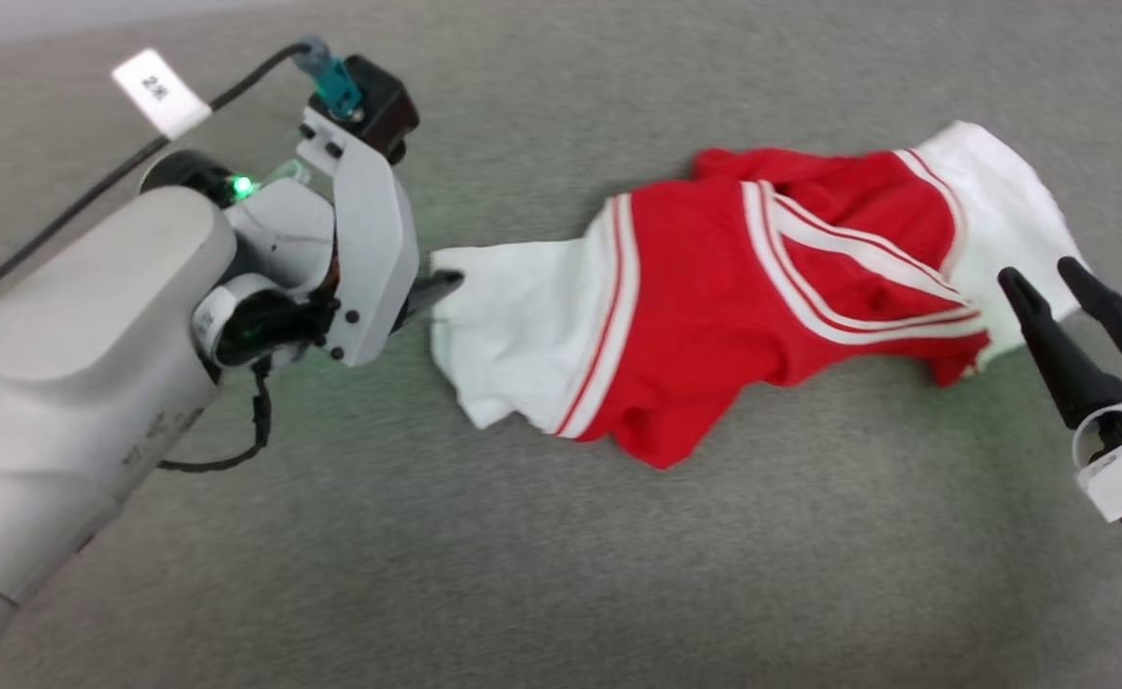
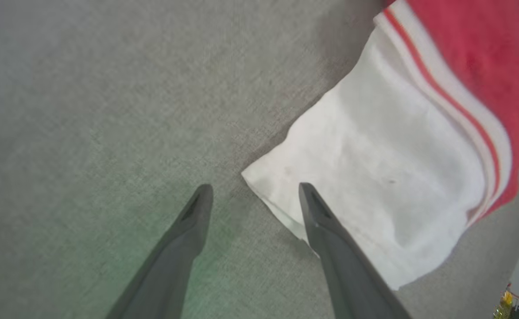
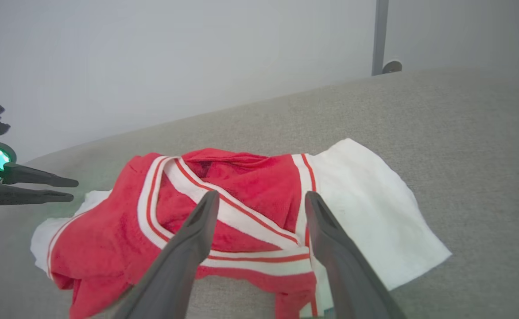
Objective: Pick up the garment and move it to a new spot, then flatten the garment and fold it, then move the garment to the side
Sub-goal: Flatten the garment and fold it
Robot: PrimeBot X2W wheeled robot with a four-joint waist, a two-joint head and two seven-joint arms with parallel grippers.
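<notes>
The garment (image 1: pixel 705 306) lies crumpled on the grey tabletop, red with white striped trim and a white sleeve at each end. My left gripper (image 1: pixel 441 287) is open at the tip of the left sleeve. In the left wrist view that sleeve (image 2: pixel 374 177) has its corner between the spread fingers of the left gripper (image 2: pixel 254 188), and one finger overlaps its edge. My right gripper (image 1: pixel 1040 276) is open just off the right sleeve, holding nothing. In the right wrist view the right gripper (image 3: pixel 261 195) hovers over the garment (image 3: pixel 242 186), with the left gripper (image 3: pixel 71 189) at the far left.
A black cable with a white tag (image 1: pixel 161 91) runs to the left wrist camera. The grey table (image 1: pixel 618 574) extends wide in front of the garment. A pale wall and a grey post (image 3: pixel 379 35) stand behind the table's far edge.
</notes>
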